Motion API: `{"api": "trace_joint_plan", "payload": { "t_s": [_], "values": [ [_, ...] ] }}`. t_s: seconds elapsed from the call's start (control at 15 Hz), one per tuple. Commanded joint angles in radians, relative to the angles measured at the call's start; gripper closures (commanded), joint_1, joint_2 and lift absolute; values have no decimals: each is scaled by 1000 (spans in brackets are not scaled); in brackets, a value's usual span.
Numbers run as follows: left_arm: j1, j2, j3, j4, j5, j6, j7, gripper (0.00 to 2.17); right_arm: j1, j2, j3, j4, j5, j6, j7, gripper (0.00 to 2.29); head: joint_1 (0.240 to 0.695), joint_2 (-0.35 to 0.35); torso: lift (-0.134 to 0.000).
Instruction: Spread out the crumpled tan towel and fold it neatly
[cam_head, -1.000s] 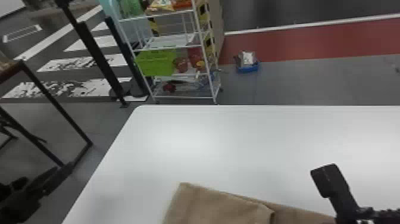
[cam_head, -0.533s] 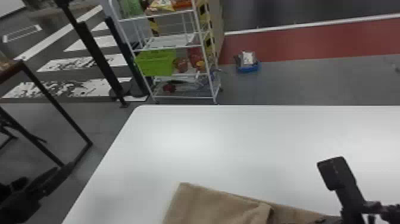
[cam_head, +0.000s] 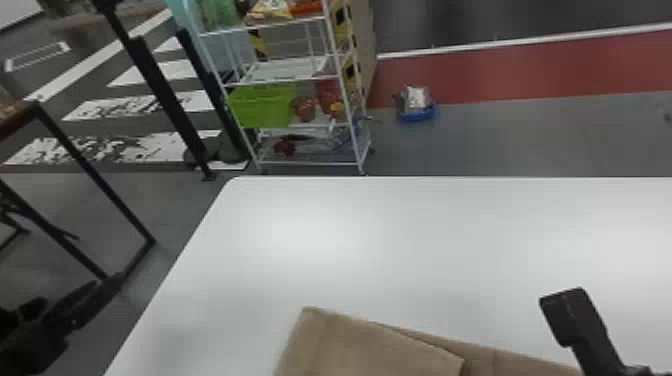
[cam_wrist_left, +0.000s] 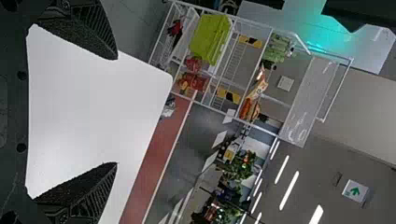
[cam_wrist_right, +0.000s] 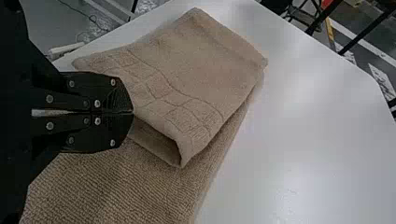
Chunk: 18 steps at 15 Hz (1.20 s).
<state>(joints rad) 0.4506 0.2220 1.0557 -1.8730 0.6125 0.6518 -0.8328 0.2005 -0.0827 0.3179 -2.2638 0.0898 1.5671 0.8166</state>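
The tan towel (cam_head: 380, 345) lies on the white table at the head view's bottom edge, with a folded layer over a longer one. Black parts of my right gripper (cam_head: 575, 320) show beyond its right part. In the right wrist view my right gripper (cam_wrist_right: 132, 112) is shut on the edge of the upper layer of the towel (cam_wrist_right: 187, 70), whose hem stands slightly lifted beside the fingertips. My left gripper (cam_head: 65, 315) waits low at the head view's left, beside the table; in the left wrist view the left gripper (cam_wrist_left: 116, 111) stands wide open with nothing between its fingers.
The white table (cam_head: 380, 240) has its far left corner in view. Behind it on the floor stand a white shelf rack (cam_head: 290, 75) with a green bin (cam_head: 265, 105) and a small blue container (cam_head: 417, 112). A dark-framed table (cam_head: 90, 165) is at the far left.
My right gripper has shifted slightly to the right, then a little down in the head view. The folded layer's near corner has moved only slightly. My left arm has not moved.
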Motion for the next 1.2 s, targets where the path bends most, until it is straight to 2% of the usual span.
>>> {"api": "trace_joint_plan", "payload": {
  "t_s": [0.0,0.13,0.2,0.27,1.13],
  "values": [
    [0,0,-2,0,-3,-2,0,76,-6,0,0,1,16,5,-2,920,695,350,-122],
    [0,0,1,-2,-3,1,0,76,-23,0,0,1,13,5,-2,917,695,350,-122],
    [-1,0,3,-3,-5,1,0,76,-23,0,-2,1,8,5,-2,761,695,350,-122],
    [0,0,4,-3,-5,4,0,76,-20,0,0,0,8,5,-2,718,695,350,-122],
    [0,7,14,2,-5,4,3,76,-75,1,58,53,45,5,3,728,695,350,-122]
  ]
}}
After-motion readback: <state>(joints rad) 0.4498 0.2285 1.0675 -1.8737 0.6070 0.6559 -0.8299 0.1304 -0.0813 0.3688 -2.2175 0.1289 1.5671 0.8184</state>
